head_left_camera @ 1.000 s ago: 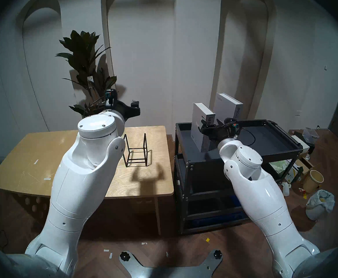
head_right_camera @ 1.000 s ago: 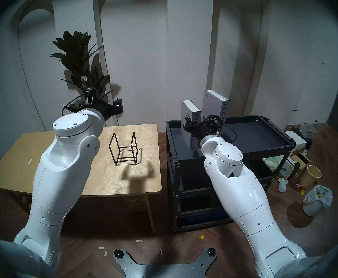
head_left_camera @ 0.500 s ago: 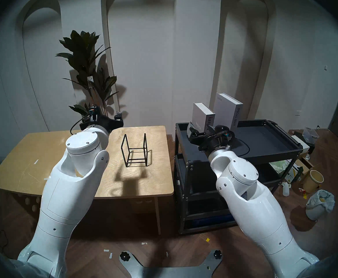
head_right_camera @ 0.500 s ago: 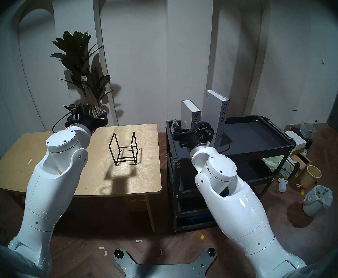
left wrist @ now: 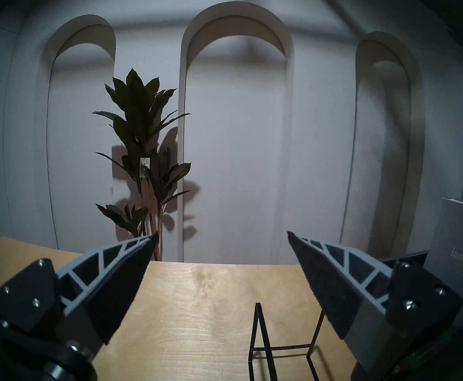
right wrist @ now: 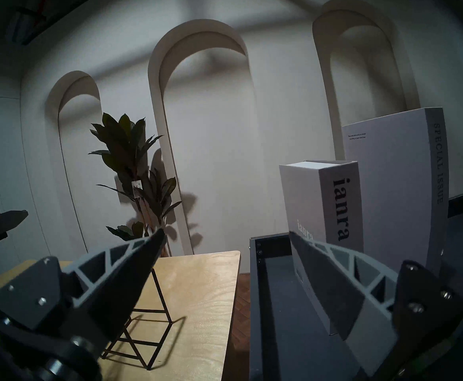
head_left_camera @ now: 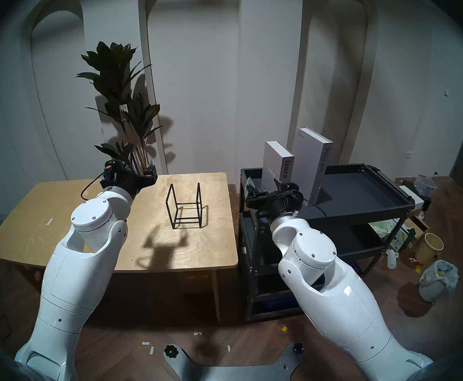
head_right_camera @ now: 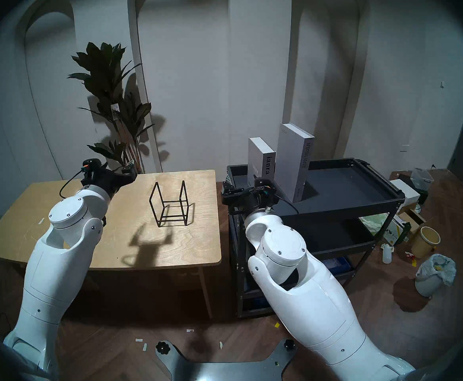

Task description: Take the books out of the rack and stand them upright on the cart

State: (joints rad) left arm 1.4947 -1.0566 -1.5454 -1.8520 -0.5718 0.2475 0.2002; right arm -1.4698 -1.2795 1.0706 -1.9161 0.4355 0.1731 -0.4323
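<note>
Both thick pale-grey hardback books stand upright, side by side, at the back left corner of the black metal cart's top tray. The thin black wire rack sits empty near the light wooden desk's right edge. The left gripper and right gripper have jaws apart, holding nothing, the books just beyond the right one.

The right pincer gapes empty, both fingers at the cart's left side. Near the cart's far left corner the "ianra" book stands upright, the taller "SPECIAL ISSUE" book just beside it. The wire rack sits empty near the desk's right edge.
</note>
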